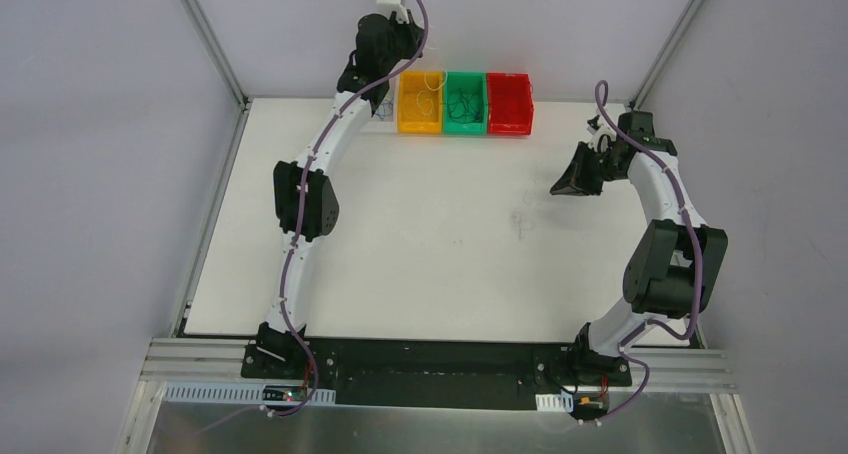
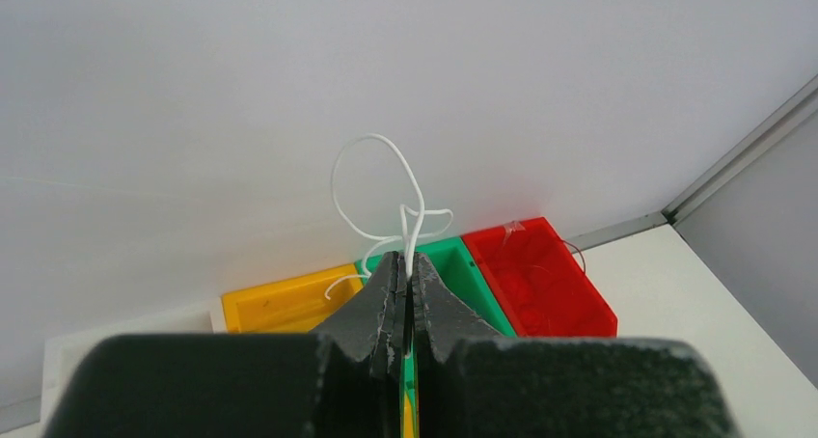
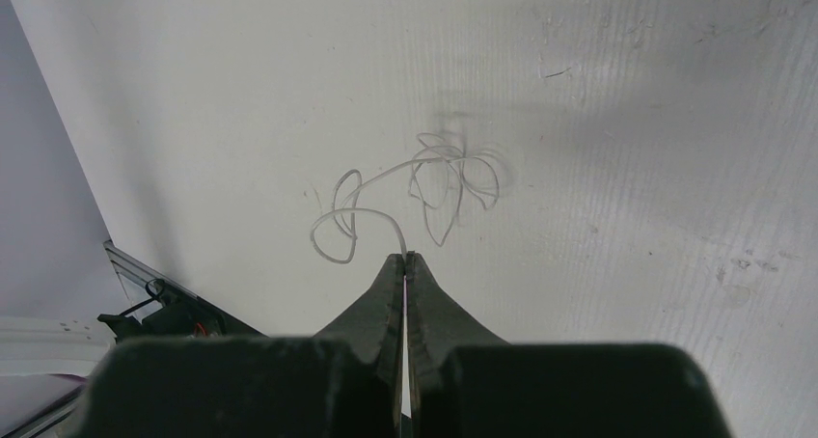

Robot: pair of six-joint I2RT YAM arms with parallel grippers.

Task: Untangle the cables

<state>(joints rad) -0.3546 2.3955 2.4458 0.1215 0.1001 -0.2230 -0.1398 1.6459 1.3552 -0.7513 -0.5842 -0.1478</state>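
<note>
Pinching white cables (image 2: 371, 182) — left pincer (image 2: 403, 264), right pincer (image 3: 406, 260).

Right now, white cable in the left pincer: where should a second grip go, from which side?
Probably the big open loop at the top of the white cable, beyond the left pincer: one strand in free air. Come across it from the wrist view's left; nearer the tips strands cross. The right pincer is shut on a second white cable.
</note>
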